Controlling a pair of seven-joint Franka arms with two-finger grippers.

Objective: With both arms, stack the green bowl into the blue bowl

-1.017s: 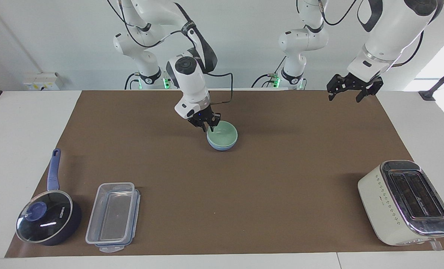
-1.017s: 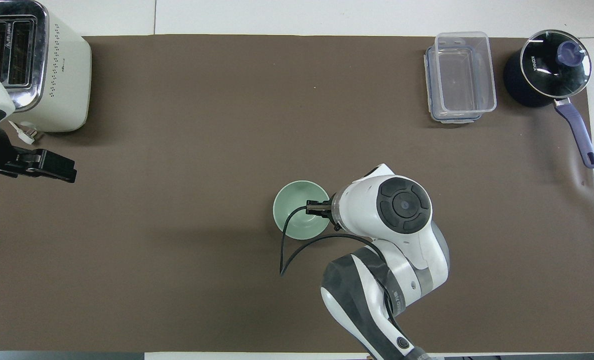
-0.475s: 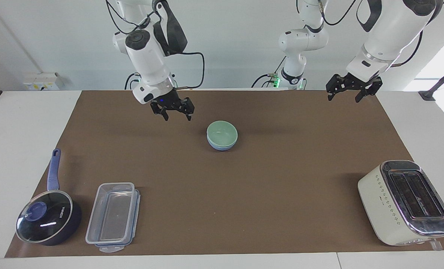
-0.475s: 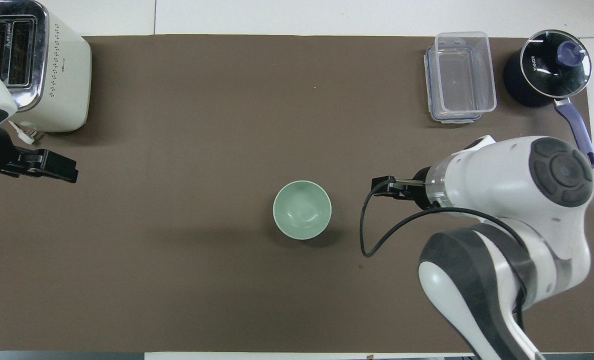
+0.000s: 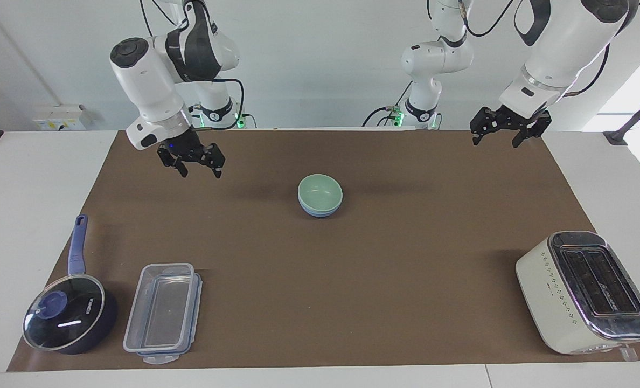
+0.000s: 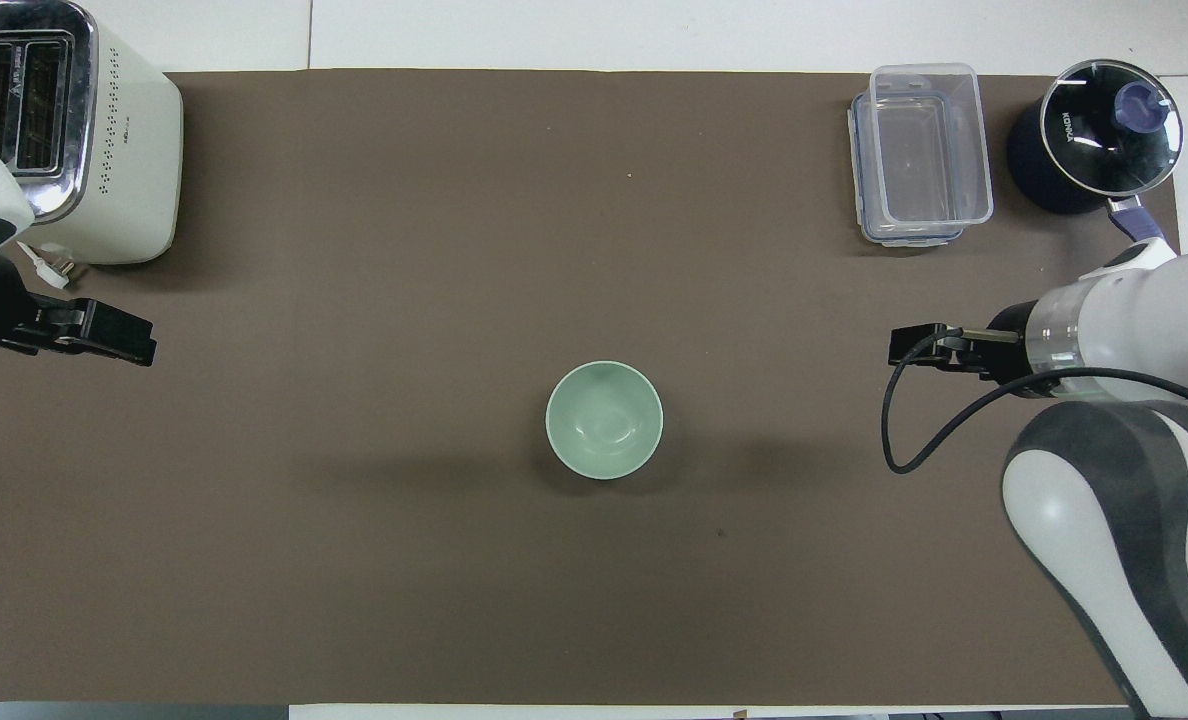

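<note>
Green bowl (image 5: pixel 320 192) inside blue bowl (image 5: pixel 320 211), both grippers open, well apart

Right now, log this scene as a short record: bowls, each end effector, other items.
green bowl: nested inside the blue bowl, mid-mat
right end effector: open, holding nothing, raised over bare mat toward the right arm's end
left end effector: open, holding nothing, waiting raised over the mat's edge toward the left arm's end
toaster: left arm's end, farther from the robots than the bowls
saucepan, clear container: right arm's end, side by side
</note>
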